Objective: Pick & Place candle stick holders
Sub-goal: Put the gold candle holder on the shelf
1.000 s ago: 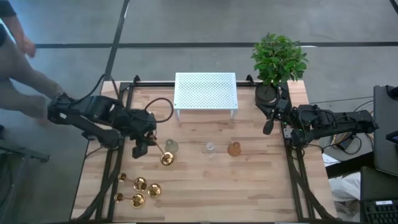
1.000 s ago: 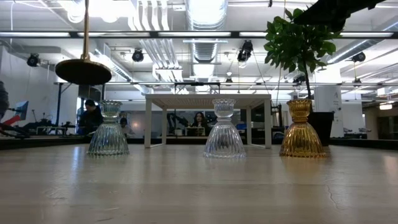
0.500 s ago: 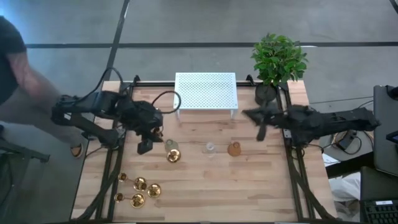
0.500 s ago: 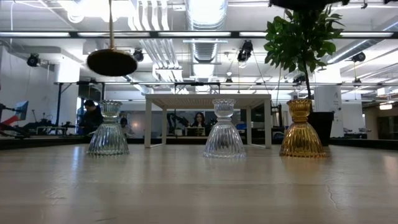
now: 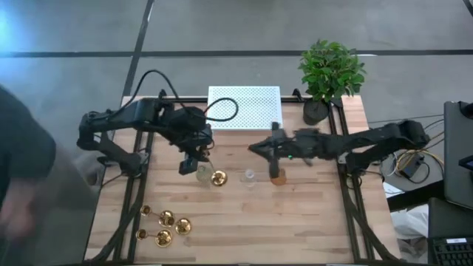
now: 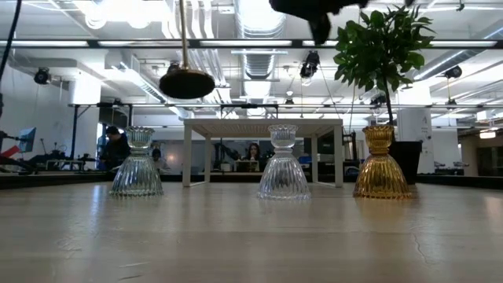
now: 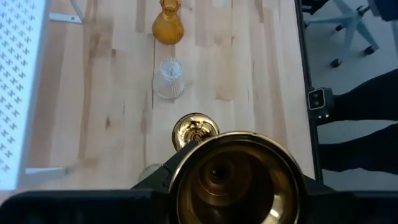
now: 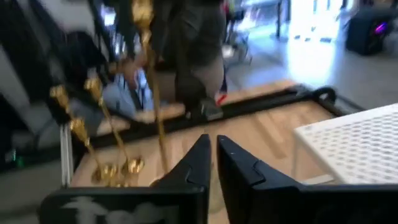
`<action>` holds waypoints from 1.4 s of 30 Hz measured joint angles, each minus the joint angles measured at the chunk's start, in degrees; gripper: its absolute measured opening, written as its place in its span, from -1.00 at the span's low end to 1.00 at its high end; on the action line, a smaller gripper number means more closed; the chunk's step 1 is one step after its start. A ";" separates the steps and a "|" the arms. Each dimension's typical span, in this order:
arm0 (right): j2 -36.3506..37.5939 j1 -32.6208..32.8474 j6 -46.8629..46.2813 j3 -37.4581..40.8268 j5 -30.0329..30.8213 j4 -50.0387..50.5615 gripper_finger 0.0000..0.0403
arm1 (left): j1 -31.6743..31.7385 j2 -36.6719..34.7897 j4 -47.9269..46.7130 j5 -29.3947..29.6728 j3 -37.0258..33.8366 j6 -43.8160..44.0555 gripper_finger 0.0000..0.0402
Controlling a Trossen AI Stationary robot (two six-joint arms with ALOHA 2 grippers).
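My left gripper is shut on a gold candlestick whose round base hangs in the air, right of the left clear glass holder. In the low view the stem runs up out of the picture and the base is well above the table. Three more gold candlesticks stand on their bases at the near left. My right gripper is over the table's middle, touching nothing; its fingers stand with only a narrow slit between them. My left gripper holds the gold candlestick near its top end, just under the top cup, which hides the fingers and the place of contact. The gripper comes from above. The candlestick hangs upright below it, base down, clear of the table.
A clear glass holder and an amber one stand in a row with the left clear one. A white perforated rack and a potted plant are at the far edge. A person is beyond the table's left edge.
My left gripper has carried the candlestick toward the table's right edge, past the left glass holder, keeping it upright and at about the same height. My right arm has swung from the table's right edge toward its middle.
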State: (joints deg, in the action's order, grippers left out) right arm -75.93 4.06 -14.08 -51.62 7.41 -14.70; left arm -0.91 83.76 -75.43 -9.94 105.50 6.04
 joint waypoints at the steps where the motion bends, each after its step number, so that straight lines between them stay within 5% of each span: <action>1: -1.76 0.00 1.14 -3.01 -0.44 2.90 -0.78 | 0.09 0.63 -0.27 0.02 0.81 -0.58 -0.45; 10: -13.61 -0.37 3.80 -20.98 -1.72 11.96 -0.19 | 1.54 3.72 -1.18 0.41 6.74 -4.26 -0.44; 16: -18.67 -0.64 3.59 -27.30 -5.74 12.02 -0.09 | 2.64 4.19 -1.15 0.55 7.38 -6.17 -0.44; 27: -22.46 -0.72 3.14 -31.84 -6.00 12.90 -0.38 | 3.51 4.25 -1.11 0.40 7.36 -7.71 -0.44; 35: -22.40 -1.90 3.38 -31.86 -5.97 13.29 -0.90 | 3.66 4.25 -1.09 0.52 7.34 -8.87 -0.45; 42: -21.64 -2.71 2.28 -31.97 -3.23 16.55 -0.94 | 4.31 3.85 0.65 2.50 7.23 -8.90 -0.39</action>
State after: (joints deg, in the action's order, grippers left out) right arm -97.56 1.35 -11.80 -83.59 4.18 1.85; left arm 3.40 87.60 -74.78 -7.43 112.73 -2.86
